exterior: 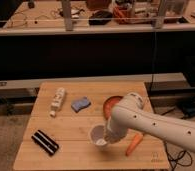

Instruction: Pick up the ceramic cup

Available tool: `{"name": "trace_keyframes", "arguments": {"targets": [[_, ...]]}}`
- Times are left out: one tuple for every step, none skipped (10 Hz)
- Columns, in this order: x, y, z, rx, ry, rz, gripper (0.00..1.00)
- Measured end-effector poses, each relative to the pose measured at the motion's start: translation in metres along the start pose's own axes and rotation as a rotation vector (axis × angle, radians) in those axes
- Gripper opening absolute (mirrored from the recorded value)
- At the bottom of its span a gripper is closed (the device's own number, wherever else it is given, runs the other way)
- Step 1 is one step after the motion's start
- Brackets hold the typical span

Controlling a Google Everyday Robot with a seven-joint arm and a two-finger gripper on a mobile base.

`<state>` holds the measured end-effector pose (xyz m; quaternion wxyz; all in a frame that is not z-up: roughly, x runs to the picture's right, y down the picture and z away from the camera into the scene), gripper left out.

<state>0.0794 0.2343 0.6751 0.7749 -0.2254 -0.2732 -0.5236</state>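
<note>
Raised over the near middle of the wooden table point(81, 125), the gripper point(107, 140) hangs at the right rim of the ceramic cup point(98, 135), and whether it has closed on the cup I cannot tell, since the white arm point(156, 125) covers it.

Far to the gripper's left lies a black rectangular block point(45, 142), out of harm's way. Up and to the left rest a white bottle point(57, 100) on its side and a blue sponge point(80, 104), both well apart from the work.

Nor can I tell whether the cup itself hangs in the gripper's grasp, lifted off the table. The main risk is a shallow bite on the rim: the small, smooth cup could tip or skid toward the block.

Behind the gripper, the orange plate point(110, 104) is partly hidden by the arm, which could nudge it on a lift. Just right lies a carrot point(133, 144), close enough to roll if the wrist swings.
</note>
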Motion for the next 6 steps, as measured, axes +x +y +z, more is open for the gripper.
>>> {"name": "trace_keyframes", "arguments": {"targets": [[0.001, -0.001, -0.002, 0.002, -0.002, 0.001, 0.01], [0.001, -0.003, -0.008, 0.011, -0.002, 0.002, 0.01], [0.000, -0.004, -0.018, 0.016, -0.004, 0.004, 0.01], [0.000, -0.004, -0.025, 0.023, -0.003, 0.009, 0.01], [0.001, -0.003, -0.028, 0.022, -0.005, 0.009, 0.01], [0.004, -0.004, -0.030, 0.026, -0.004, 0.006, 0.01]]}}
